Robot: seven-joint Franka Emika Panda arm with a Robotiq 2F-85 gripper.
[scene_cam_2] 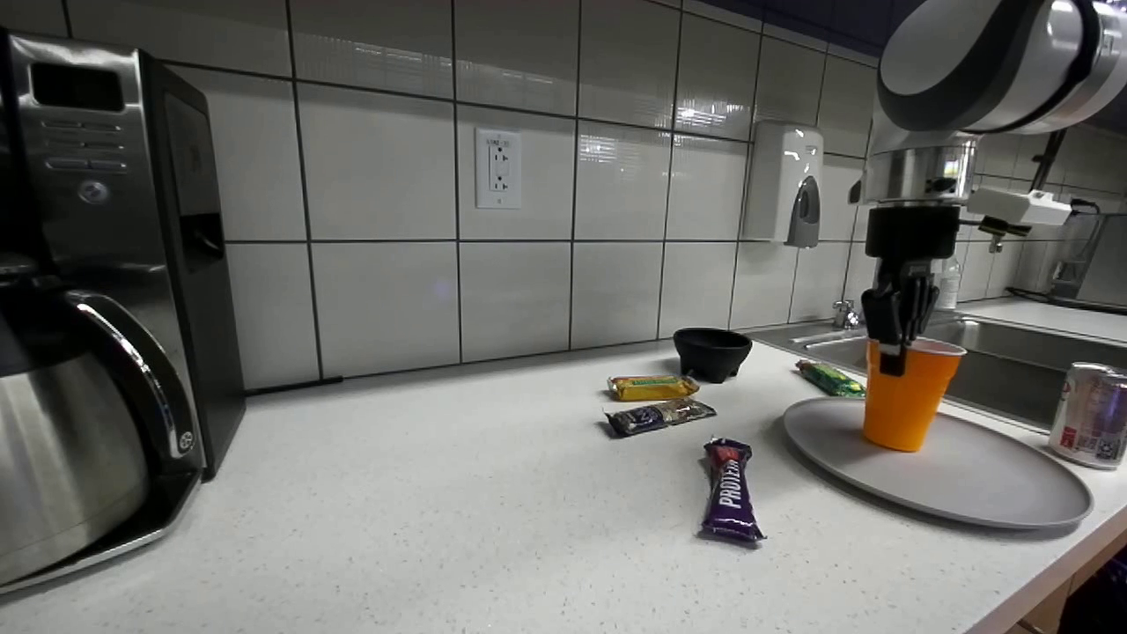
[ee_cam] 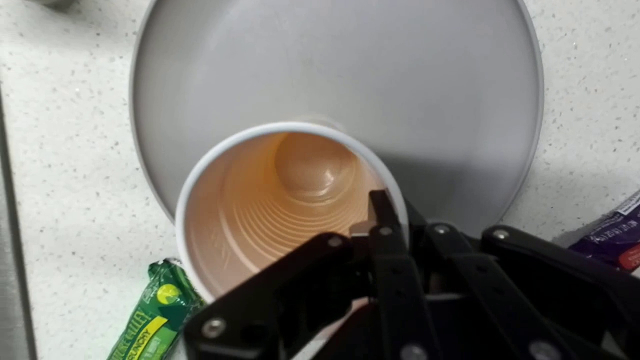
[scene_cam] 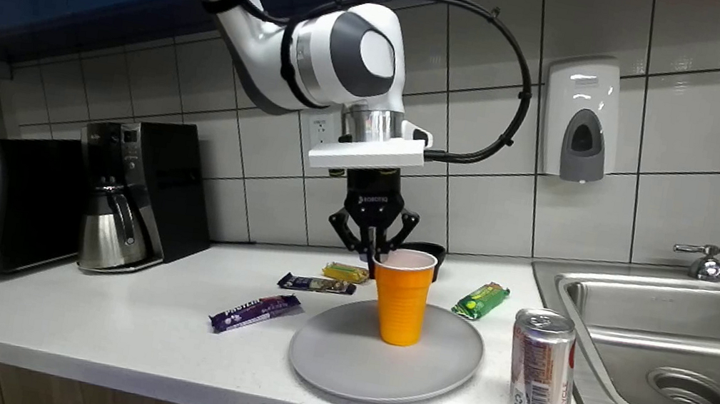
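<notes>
Held by its rim, a tall, tapered orange plastic cup [scene_cam: 400, 306] with a white lip stands upright on a flat, round, matte grey plate [scene_cam: 335, 357]. My black two-fingered gripper [ee_cam: 398, 212], directed downward, is clenched on the cup's wall: in the wrist view one finger lies inside the rim and its partner outside, the thin plastic pinched between them. The plate rests on a white, speckled countertop [scene_cam_2: 423, 511]. Near it lie a bar in a glossy purple wrapper [scene_cam_2: 731, 489], lettered PROTEIN, and a bar in a crinkled green wrapper [ee_cam: 155, 310]. Closer to the white tiled wall [scene_cam_2: 519, 291] lie a bar in a dark patterned wrapper [scene_cam_2: 660, 416] and, just behind it, a bar in a yellow wrapper [scene_cam_2: 653, 387]; a small black bowl [scene_cam_2: 711, 352] stands beyond these. A silver drinks can [scene_cam: 542, 368] stands upright between the plate and a rectangular stainless-steel sink [scene_cam: 675, 310]. A black and silver coffee maker [scene_cam: 178, 188] stands well apart from the plate, in both exterior views.
</notes>
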